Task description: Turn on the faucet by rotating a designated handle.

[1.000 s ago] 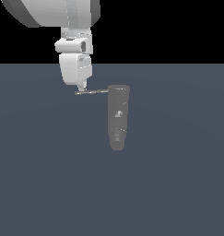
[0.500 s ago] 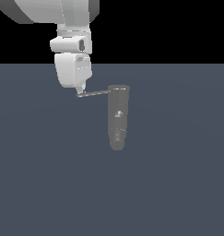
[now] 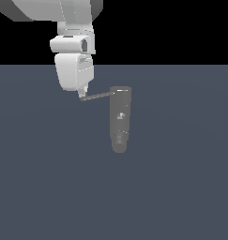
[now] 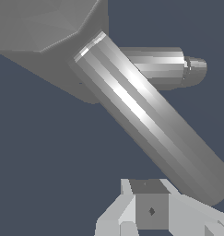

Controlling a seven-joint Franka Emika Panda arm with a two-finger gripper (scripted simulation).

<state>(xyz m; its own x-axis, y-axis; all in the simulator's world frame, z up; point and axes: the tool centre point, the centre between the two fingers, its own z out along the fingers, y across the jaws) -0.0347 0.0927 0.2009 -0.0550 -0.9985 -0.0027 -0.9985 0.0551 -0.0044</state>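
The faucet is a dark grey elongated body lying on the flat grey floor, its rounded end toward the viewer in the exterior view. The handle, a thin grey rod, sticks out from the faucet's flat-topped end toward the exterior view's left. My gripper comes down from above with its fingertips at the rod's free end, touching it. In the wrist view the handle runs as a thick bright bar from the faucet toward my gripper. The fingers are together, with nothing between them.
The floor is a plain dark grey-blue surface with a black background behind it. The white arm links rise above the handle's free end.
The handle's free end has swung slightly down in the picture, so the rod now slants a little. My fingertips have shifted slightly down in the picture with it.
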